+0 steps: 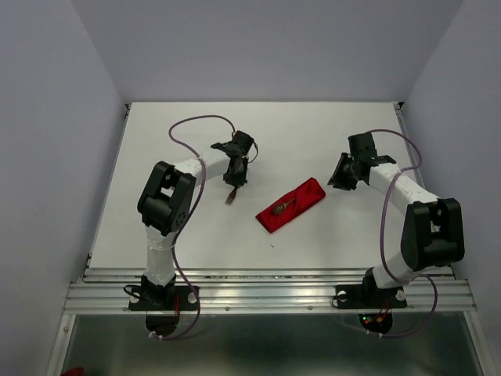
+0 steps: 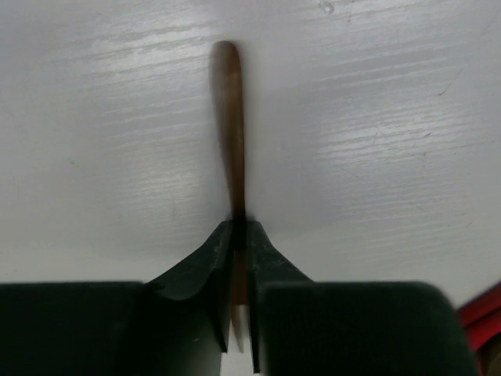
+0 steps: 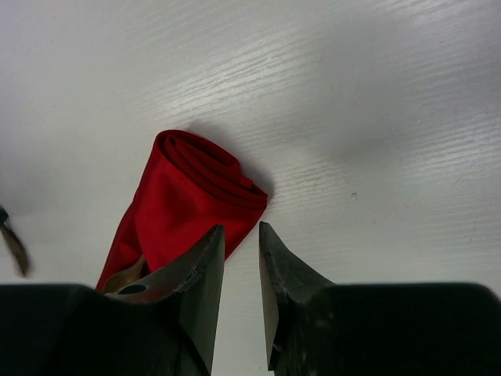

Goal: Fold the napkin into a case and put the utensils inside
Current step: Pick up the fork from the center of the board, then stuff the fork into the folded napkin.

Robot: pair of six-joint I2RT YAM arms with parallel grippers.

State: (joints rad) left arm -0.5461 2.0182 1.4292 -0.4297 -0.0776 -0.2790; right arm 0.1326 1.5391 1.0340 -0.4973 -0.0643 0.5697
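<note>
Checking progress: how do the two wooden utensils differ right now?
The held utensil is pinched in the left tool; the spoon is in no tool. The held utensil is over bare table, left of the case; the spoon lies on the case. Both are slim, dark brown wood.

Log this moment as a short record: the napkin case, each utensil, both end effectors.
case: red cloth folded into a narrow strip, flat on the table
spoon: at the case's near-left end; tucked in or just on top, unclear
second utensil: pinched by its end, left of the case
left end effector: closed on the second utensil
right end effector: open, empty, at the case's far end
</note>
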